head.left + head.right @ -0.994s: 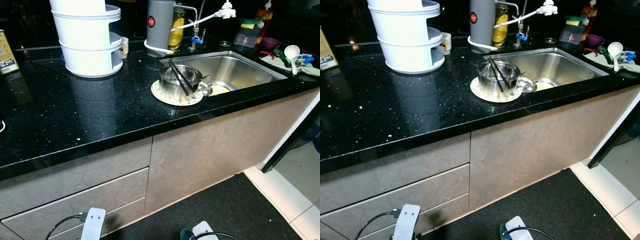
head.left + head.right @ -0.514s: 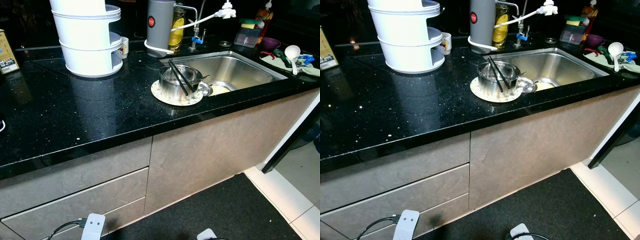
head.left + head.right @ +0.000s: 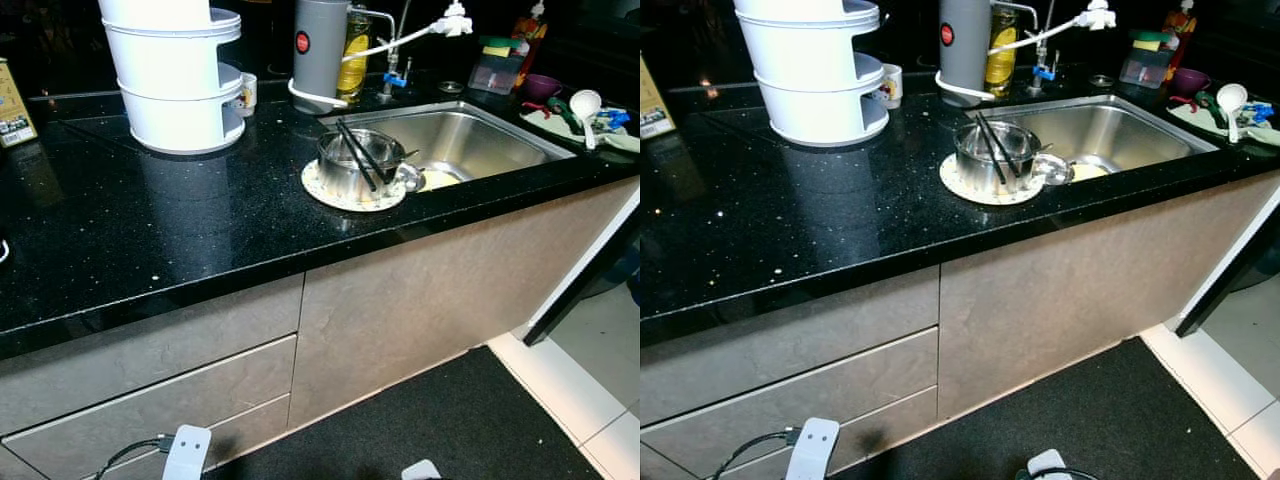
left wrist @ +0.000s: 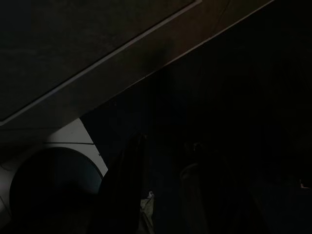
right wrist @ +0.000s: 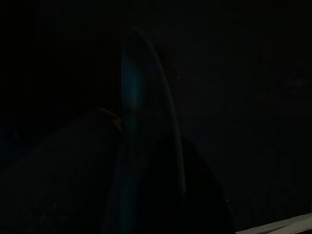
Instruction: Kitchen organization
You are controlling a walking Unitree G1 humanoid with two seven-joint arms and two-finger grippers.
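Observation:
A steel bowl (image 3: 352, 163) stands on a pale round plate (image 3: 330, 192) on the black counter, just left of the sink. Two black chopsticks (image 3: 355, 152) lie across the bowl, and a metal spoon (image 3: 408, 178) rests at its sink side. Both arms hang low in front of the drawers: the left arm's white wrist (image 3: 187, 452) and the right arm's wrist (image 3: 421, 469) show at the picture's lower edge. The left gripper (image 4: 168, 146) is a dim shape over dark floor. The right gripper (image 5: 148, 151) is lost in darkness beside a thin bluish curved edge (image 5: 146, 87).
A white tiered container (image 3: 175, 80) and a grey cylinder appliance (image 3: 320, 50) stand at the back of the counter (image 3: 150, 230). The steel sink (image 3: 470, 135) lies to the right, with a white ladle (image 3: 584, 105) and tubs beyond. Grey drawers (image 3: 150, 380) and a dark mat (image 3: 450, 420) are below.
Both wrists have sunk lower toward the picture's bottom edge; the teal thing beside the right wrist has dropped out of sight. The counter items have not moved.

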